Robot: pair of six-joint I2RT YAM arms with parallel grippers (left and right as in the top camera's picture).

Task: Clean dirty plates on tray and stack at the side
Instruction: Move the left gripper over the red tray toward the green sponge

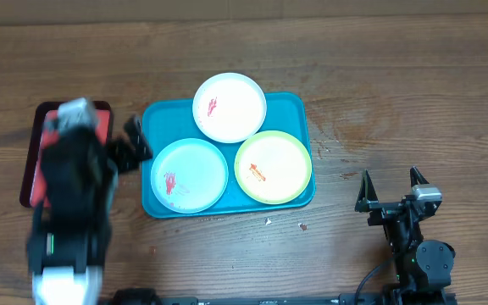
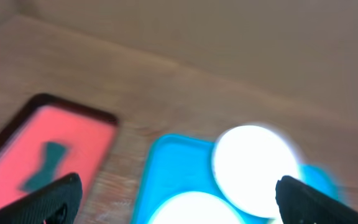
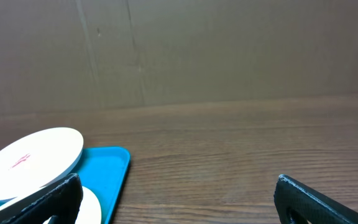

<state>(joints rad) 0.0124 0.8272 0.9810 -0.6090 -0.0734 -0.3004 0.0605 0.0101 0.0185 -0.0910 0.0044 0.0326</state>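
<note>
The teal tray (image 1: 291,107) lies mid-table and holds three plates. The white plate (image 1: 230,107) is at the back with a small red smear. The pale blue plate (image 1: 189,175) is front left with red smears. The yellow-green rimmed plate (image 1: 273,166) is front right with an orange smear. My left gripper (image 1: 135,141) is open and empty just left of the tray's left edge. The blurred left wrist view shows the gripper (image 2: 179,205), the tray (image 2: 173,162) and the white plate (image 2: 253,171). My right gripper (image 1: 390,185) is open and empty, right of the tray.
A smaller red tray (image 1: 32,174) with a dark rim lies at the left, mostly under my left arm. In the left wrist view it (image 2: 73,134) carries a dark teal bow-shaped thing (image 2: 45,165). Small crumbs (image 1: 302,226) lie in front of the teal tray.
</note>
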